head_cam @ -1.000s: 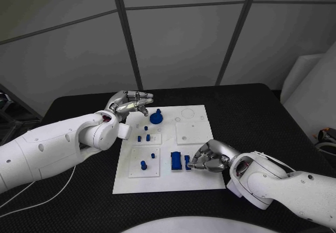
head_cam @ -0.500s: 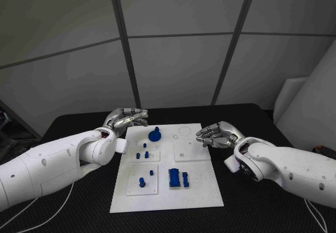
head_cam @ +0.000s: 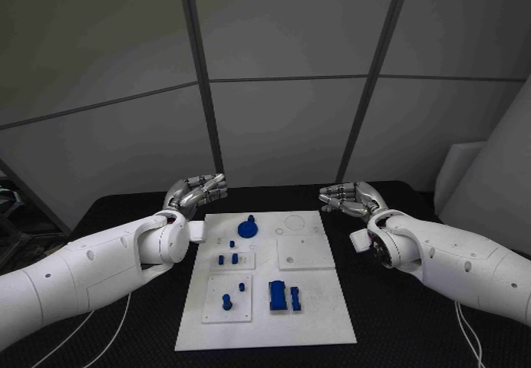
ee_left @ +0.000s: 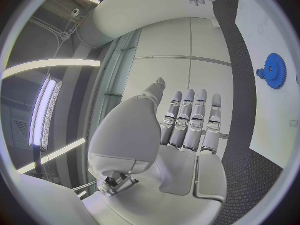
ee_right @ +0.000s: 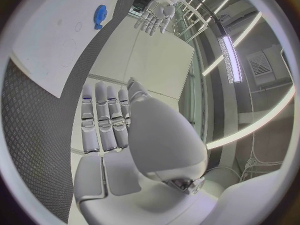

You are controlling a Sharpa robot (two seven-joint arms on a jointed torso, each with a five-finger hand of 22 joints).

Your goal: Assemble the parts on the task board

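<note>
The left robot hand (head_cam: 196, 192) hangs above the desk (head_cam: 410, 322) just off the board's far left corner, fingers straight and side by side, holding nothing. The left wrist view shows the same: the left robot hand (ee_left: 187, 130) is flat, palm bare, fingers extended together. The right robot hand (head_cam: 347, 198) hangs just off the board's far right corner, loosely spread and also empty; in its own wrist view the right robot hand (ee_right: 109, 122) has its fingers stretched out straight with nothing in them. The two are well apart, with the far end of the board (head_cam: 321, 322) between them, and neither touches it.

The board lies flat in the middle of the black desk, its long side running away from the robot. Near its far edge sits a blue gear (head_cam: 247, 228), which also shows in the left wrist view (ee_left: 274, 71) and the right wrist view (ee_right: 100, 14). Beside the gear are round marks (head_cam: 297, 223) on the white surface. On the left side two small raised plates carry little blue pegs (head_cam: 227, 259) and more pegs (head_cam: 229, 300). Toward the near middle stand two upright blue blocks (head_cam: 283, 297), side by side. A plain white square plate (head_cam: 305, 251) lies on the right half with nothing on it.
</note>
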